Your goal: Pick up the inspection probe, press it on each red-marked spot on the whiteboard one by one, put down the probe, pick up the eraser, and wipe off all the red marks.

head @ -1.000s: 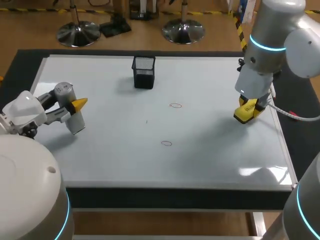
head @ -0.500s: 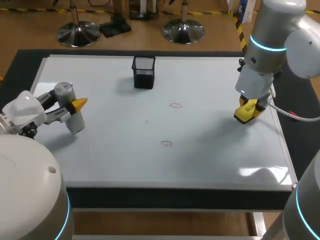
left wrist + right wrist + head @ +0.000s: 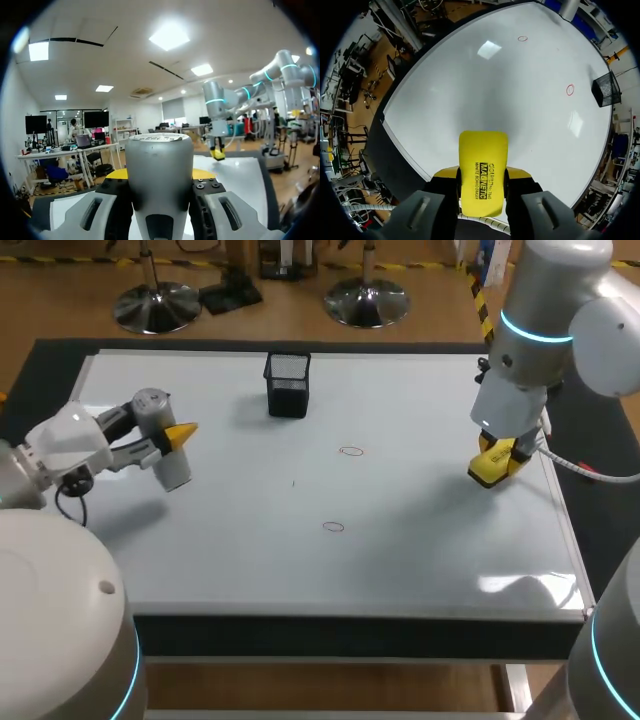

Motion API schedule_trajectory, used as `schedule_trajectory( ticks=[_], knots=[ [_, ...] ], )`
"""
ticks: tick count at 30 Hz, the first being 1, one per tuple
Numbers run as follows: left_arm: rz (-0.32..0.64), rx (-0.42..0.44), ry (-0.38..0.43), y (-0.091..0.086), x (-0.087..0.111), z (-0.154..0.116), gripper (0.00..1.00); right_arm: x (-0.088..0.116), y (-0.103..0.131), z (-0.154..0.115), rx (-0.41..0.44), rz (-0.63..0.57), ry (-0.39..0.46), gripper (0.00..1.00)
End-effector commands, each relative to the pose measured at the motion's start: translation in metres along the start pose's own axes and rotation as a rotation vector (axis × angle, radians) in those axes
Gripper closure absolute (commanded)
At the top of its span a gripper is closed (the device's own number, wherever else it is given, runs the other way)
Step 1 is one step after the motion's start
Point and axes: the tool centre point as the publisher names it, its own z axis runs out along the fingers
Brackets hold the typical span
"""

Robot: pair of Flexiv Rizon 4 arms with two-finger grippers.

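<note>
Both probe (image 3: 168, 455) and eraser (image 3: 488, 472) gripped, marks unwiped.
My left fingers (image 3: 178, 433) clench the probe, right fingers (image 3: 497, 450) the eraser; both red marks (image 3: 351, 451) on the whiteboard (image 3: 220, 540) await pressing, then wiping.

The whiteboard (image 3: 420, 560) covers the bench (image 3: 330, 638), a basket (image 3: 288, 383) at its far middle, two marks (image 3: 351, 451) near centre, the probe (image 3: 174, 470) in the left pincer (image 3: 172, 435) at left, the eraser (image 3: 486, 472) in the right pincer (image 3: 497, 452) at right.
</note>
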Motion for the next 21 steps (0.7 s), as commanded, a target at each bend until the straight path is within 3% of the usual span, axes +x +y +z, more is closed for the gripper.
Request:
schedule_trajectory(
  ticks=[1, 10, 21],
  knots=[
    [-0.019, 0.016, 0.079, 0.012, -0.001, 0.043, 1.0, 0.0, -0.001, -0.001, 0.002, -0.002, 0.001, 1.0],
    [-0.04, 0.071, 0.255, 0.01, 0.026, 0.112, 1.0, 0.0, -0.001, -0.001, 0.002, -0.002, 0.001, 1.0],
    [-0.063, 0.096, 0.436, 0.012, 0.054, 0.168, 1.0, 0.0, -0.001, -0.001, 0.002, -0.002, 0.001, 1.0]
  ],
)
